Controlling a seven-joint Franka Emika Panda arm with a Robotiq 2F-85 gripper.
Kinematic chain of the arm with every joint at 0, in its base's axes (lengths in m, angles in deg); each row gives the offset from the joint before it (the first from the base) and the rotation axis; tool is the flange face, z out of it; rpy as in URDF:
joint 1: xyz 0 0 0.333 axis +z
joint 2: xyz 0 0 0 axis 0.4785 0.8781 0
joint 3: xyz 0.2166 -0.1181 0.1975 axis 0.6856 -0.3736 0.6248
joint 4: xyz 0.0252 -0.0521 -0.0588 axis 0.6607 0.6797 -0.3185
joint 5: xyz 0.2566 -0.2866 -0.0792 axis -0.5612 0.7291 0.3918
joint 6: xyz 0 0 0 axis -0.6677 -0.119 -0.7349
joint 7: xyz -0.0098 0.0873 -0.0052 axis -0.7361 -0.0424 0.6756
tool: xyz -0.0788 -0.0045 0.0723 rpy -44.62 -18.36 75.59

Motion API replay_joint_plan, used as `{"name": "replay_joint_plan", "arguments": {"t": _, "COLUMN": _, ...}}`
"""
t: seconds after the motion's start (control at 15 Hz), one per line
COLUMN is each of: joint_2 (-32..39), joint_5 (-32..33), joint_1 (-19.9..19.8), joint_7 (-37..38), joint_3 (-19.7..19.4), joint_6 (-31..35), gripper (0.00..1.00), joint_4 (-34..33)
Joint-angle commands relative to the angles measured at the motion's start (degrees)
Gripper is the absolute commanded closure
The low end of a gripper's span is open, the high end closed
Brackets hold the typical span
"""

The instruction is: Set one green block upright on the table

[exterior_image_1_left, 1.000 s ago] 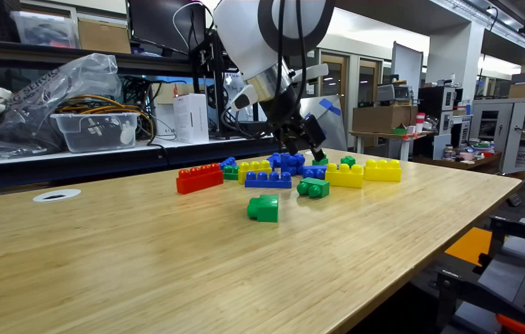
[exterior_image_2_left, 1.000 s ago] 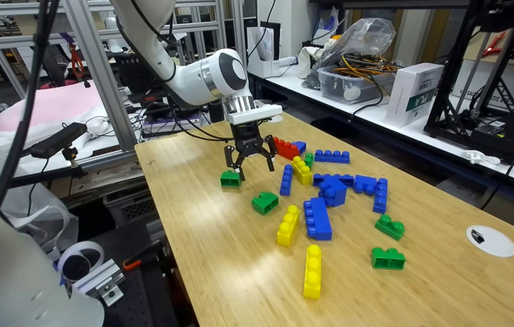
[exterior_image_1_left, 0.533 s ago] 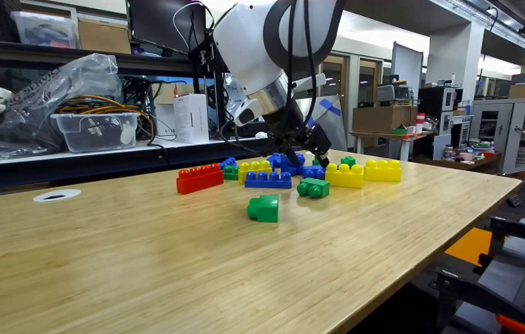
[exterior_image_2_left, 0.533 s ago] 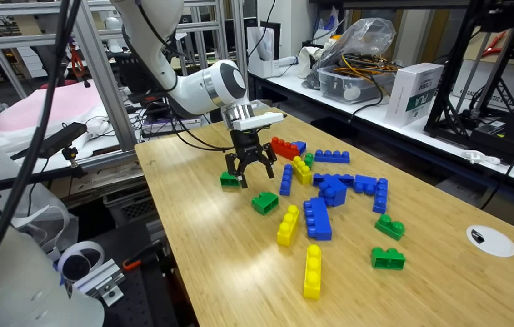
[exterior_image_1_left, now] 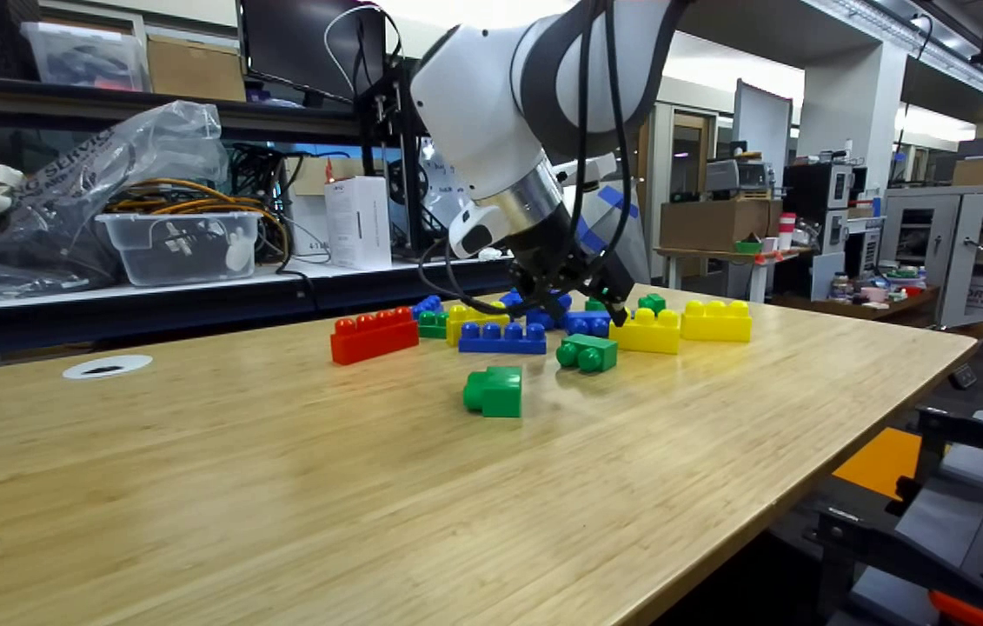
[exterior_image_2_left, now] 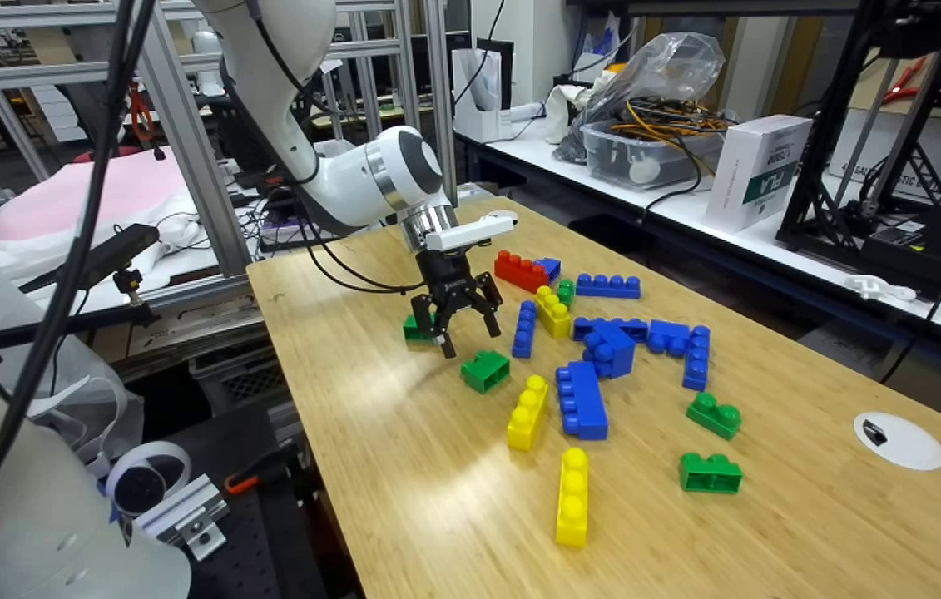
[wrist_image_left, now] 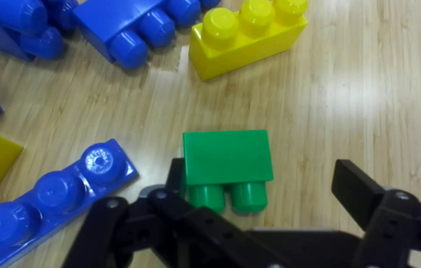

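The green block (wrist_image_left: 229,160) lies on its side on the light-wood table (wrist_image_left: 307,93), its two studs toward my gripper's base in the wrist view. It also shows in both exterior views (exterior_image_1_left: 587,352) (exterior_image_2_left: 486,371). My gripper (exterior_image_2_left: 471,338) is open and empty, tilted low over the table beside this block. In the wrist view, the gripper's (wrist_image_left: 262,173) left finger is right at the block's left edge; I cannot tell if it touches. The right finger stands well apart from the block. Another green block (exterior_image_2_left: 413,329) lies on its side, partly hidden behind a finger.
A blue brick (wrist_image_left: 56,199) lies left of the green block, and a yellow brick (wrist_image_left: 247,41) lies beyond it. A red brick (exterior_image_2_left: 520,270), more blue bricks (exterior_image_2_left: 582,401) and further green blocks (exterior_image_2_left: 713,416) are scattered around. Arm cables hang low near the bricks.
My gripper has come down and moved toward the green block, tilting more, and one finger now covers part of another green block in an exterior view. The bricks have not moved.
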Motion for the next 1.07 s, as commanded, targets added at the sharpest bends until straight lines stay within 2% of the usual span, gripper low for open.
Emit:
{"name": "replay_joint_plan", "arguments": {"t": 0.0, "joint_2": -0.71, "joint_5": 4.99, "joint_1": -0.28, "joint_7": -0.10, "joint_3": 0.01, "joint_6": 3.69, "gripper": 0.00, "joint_4": 2.36}}
{"name": "replay_joint_plan", "arguments": {"t": 0.4, "joint_2": -1.17, "joint_5": 10.12, "joint_1": -0.54, "joint_7": 1.64, "joint_3": 0.05, "joint_6": 6.79, "gripper": 0.00, "joint_4": 4.72}}
{"name": "replay_joint_plan", "arguments": {"t": 1.0, "joint_2": -0.87, "joint_5": 13.16, "joint_1": -0.85, "joint_7": 6.10, "joint_3": -0.14, "joint_6": 8.85, "gripper": 0.00, "joint_4": 5.89}}
